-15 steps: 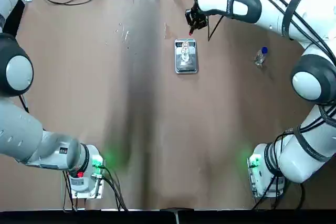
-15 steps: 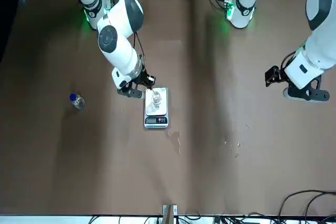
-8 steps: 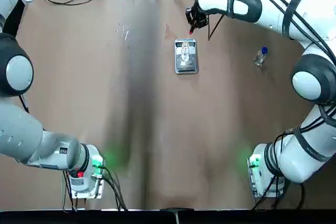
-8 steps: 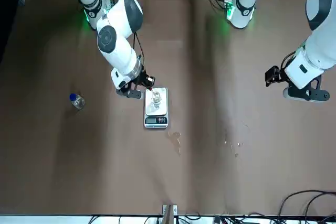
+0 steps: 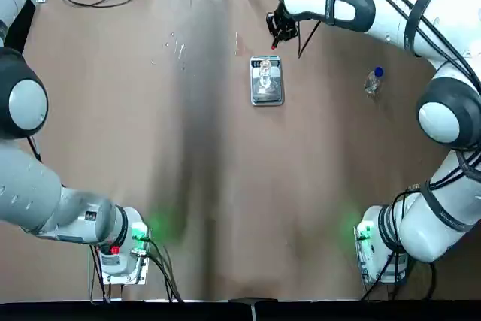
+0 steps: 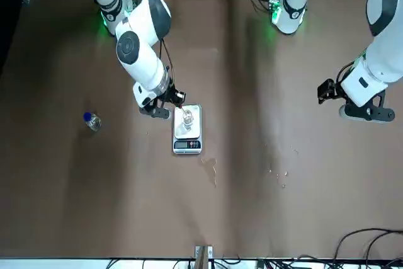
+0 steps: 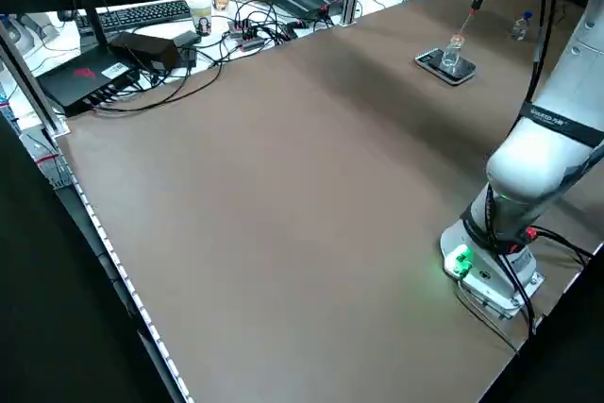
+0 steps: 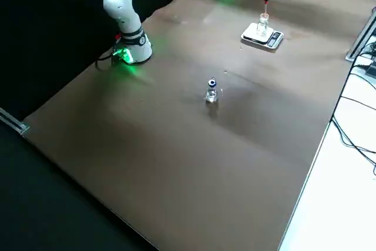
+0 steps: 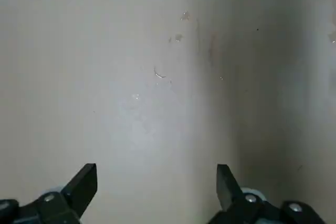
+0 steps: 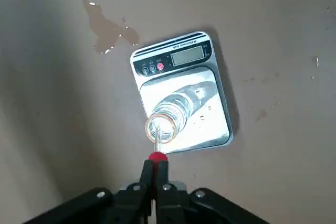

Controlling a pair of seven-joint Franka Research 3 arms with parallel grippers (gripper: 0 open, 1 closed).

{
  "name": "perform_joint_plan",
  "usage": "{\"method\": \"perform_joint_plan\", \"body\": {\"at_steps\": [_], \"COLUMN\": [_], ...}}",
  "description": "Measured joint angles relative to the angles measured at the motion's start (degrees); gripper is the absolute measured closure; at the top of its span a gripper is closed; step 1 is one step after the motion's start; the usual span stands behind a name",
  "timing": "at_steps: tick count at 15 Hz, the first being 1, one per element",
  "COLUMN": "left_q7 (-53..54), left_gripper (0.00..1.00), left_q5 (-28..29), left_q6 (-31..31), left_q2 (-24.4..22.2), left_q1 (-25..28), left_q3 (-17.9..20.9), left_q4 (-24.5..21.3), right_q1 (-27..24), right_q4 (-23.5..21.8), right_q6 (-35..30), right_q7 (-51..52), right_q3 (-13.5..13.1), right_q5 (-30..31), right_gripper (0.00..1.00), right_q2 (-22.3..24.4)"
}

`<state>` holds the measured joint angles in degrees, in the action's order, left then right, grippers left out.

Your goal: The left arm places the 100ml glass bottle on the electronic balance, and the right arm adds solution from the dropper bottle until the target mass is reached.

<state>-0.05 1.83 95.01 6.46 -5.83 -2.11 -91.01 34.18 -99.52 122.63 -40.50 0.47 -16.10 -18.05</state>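
R jaws [image 10: 159, 165], btm ctr of R wrist view, clamped on red-topped dropper [image 10: 158, 157]; tip down, approx. vert., at glass bottle's [image 10: 177, 111] mouth. Bottle stood upright on scale [image 10: 216, 124], mid-frame. No clear shift seen vs. 0.5 s ago; position judged held for dosing. Blue-collared bottle [image 8: 212, 93], ctr of R side view, upright. L jaws [image 9: 157, 169] parked apart, nothing held, R edge of front view.
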Motion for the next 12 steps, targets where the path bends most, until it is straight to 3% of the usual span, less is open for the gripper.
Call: {"method": "perform_joint_plan", "body": {"at_steps": [12], "left_q7": [0.0], "left_gripper": [0.00], "left_q5": [0.0], "left_q6": [0.0], "left_q2": [0.0], "left_q1": [0.0], "left_q3": [0.0], "left_q4": [0.0], "right_q1": [0.0], "right_q4": [0.4], "right_q6": [-0.6], "right_q7": [-0.1], "right_q3": [0.0], "right_q5": [0.0], "right_gripper": [0.96], "right_q2": [0.0]}}
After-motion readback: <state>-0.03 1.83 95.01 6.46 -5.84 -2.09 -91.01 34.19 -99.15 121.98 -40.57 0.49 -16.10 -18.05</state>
